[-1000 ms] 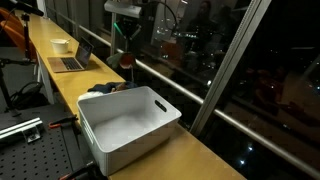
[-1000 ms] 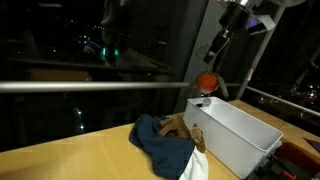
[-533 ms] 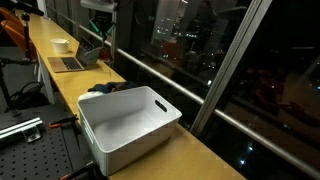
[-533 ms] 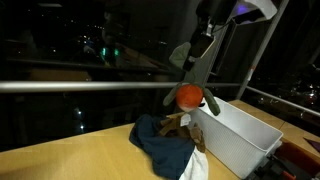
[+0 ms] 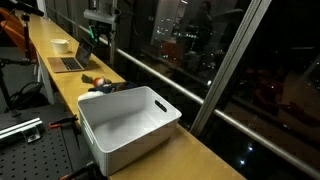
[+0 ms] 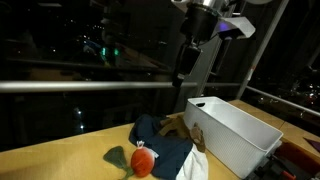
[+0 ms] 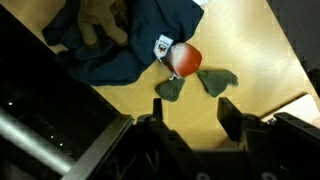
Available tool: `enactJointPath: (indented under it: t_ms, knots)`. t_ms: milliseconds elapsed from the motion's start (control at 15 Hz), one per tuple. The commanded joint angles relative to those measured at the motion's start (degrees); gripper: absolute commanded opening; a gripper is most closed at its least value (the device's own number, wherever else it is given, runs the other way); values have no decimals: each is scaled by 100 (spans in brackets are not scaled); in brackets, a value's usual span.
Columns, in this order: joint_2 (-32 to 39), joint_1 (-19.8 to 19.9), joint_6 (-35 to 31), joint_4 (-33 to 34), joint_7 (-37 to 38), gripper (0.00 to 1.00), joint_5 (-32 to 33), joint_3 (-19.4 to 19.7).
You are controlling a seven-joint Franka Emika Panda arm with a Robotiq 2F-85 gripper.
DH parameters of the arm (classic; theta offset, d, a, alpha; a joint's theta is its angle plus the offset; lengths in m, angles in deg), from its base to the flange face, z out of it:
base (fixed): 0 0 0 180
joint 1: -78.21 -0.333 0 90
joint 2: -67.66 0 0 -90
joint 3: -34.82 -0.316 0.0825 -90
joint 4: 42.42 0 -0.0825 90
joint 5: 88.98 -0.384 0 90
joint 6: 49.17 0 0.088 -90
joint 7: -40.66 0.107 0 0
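Observation:
A red-orange plush toy (image 7: 185,58) with green leaves lies on the wooden table (image 7: 250,50), against the edge of a dark blue cloth (image 7: 120,45). In both exterior views the toy (image 6: 143,161) (image 5: 97,80) rests on the tabletop beside the cloth (image 6: 165,140). My gripper (image 7: 192,105) hangs well above the toy, open, with nothing between its fingers. In both exterior views the gripper (image 6: 185,68) (image 5: 97,40) is high over the table. A tan soft item (image 7: 100,18) lies on the cloth.
A large white bin (image 5: 130,125) (image 6: 235,130) stands on the table next to the cloth. Farther along the table are a laptop (image 5: 70,60) and a small white bowl (image 5: 60,45). A glass wall with a metal rail (image 6: 80,86) runs along the table's far edge.
The gripper carried the plush toy away from the bin to above the bare table, then opened. The toy has dropped onto the table beside the cloth.

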Motion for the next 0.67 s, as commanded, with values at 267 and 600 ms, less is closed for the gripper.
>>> enactJointPath:
  t_ms: [267, 600]
  knots:
    - [-116, 393, -269, -670, -324, 100, 583, 350]
    - [415, 416, -520, -764, -238, 100, 1698, 673]
